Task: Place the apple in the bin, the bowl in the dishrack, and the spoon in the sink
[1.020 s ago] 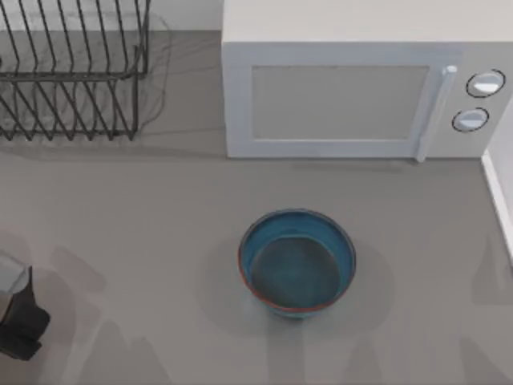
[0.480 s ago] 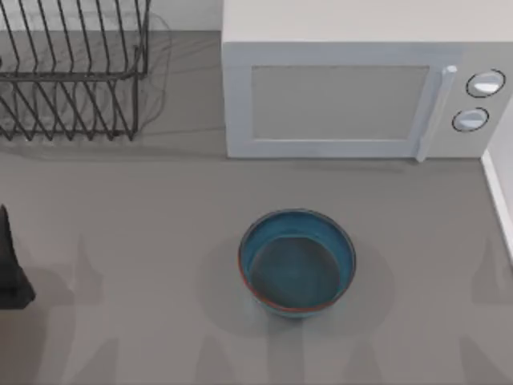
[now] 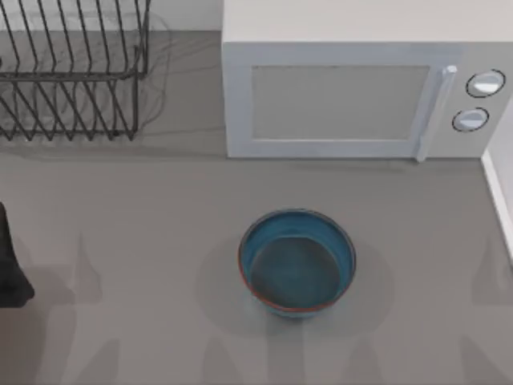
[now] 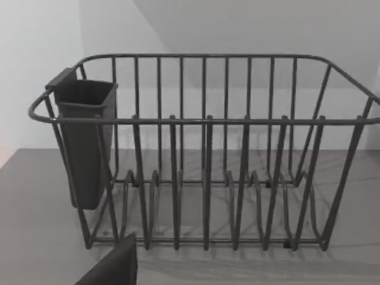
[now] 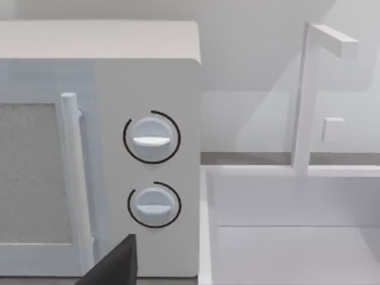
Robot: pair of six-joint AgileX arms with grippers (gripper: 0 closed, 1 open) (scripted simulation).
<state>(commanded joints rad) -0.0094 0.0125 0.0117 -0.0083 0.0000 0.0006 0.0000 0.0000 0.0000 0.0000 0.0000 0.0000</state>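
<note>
The teal-blue bowl (image 3: 296, 265) with its reddish-brown rim stands upright in the middle of the table, and nothing touches it. The black wire dishrack (image 3: 72, 72) is at the back left, and my left wrist view faces the dishrack (image 4: 205, 160) head-on. A dark part of my left gripper (image 3: 10, 265) sits at the table's left edge, far from the bowl. The white sink (image 5: 291, 237) lies to the right of the microwave, and a dark corner of my right gripper (image 5: 116, 266) is close to the lens there. The apple, the spoon and the bin are out of view.
A white microwave (image 3: 361, 88) with two dials fills the back middle and right. A dark cutlery holder (image 4: 83, 142) hangs on one end of the dishrack. A white faucet (image 5: 309, 89) rises behind the sink. The sink's rim (image 3: 498, 196) borders the table's right side.
The dark part of my left arm has moved up along the table's left edge over the last second. The bowl has stayed put.
</note>
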